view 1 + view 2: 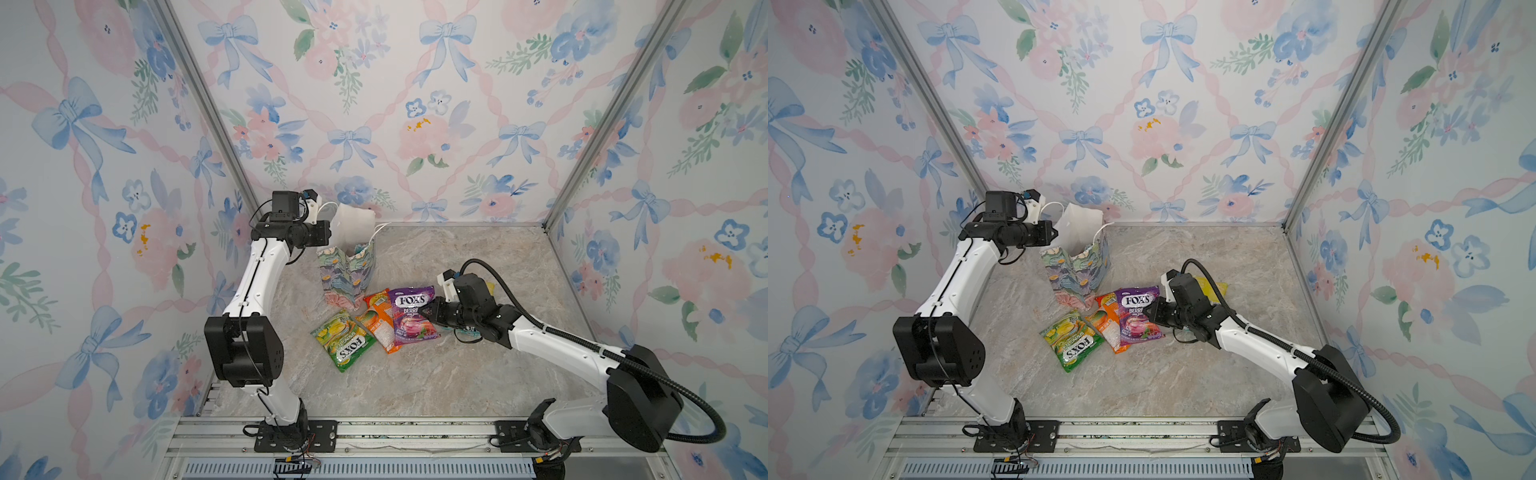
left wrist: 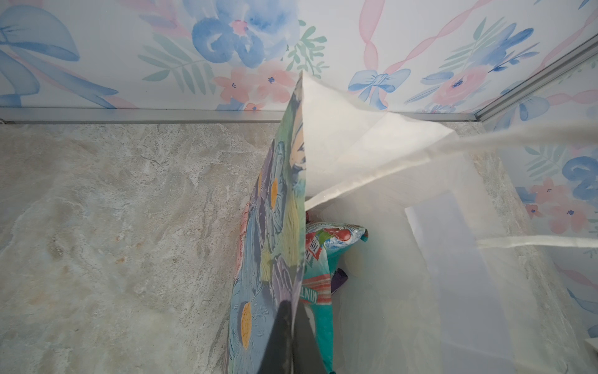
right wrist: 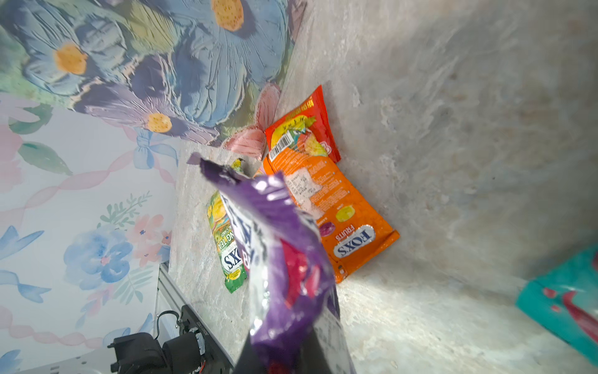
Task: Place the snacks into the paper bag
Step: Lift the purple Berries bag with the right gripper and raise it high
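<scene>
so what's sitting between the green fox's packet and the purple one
The orange packet lies flat between the green packet and the purple packet, seen in both top views.

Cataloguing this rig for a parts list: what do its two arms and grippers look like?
Both have white links, boxy black joints and black base plates. A thin black wire runs along the left arm; a thick ribbed black hose follows the right arm. The left gripper and right gripper are black.
</scene>
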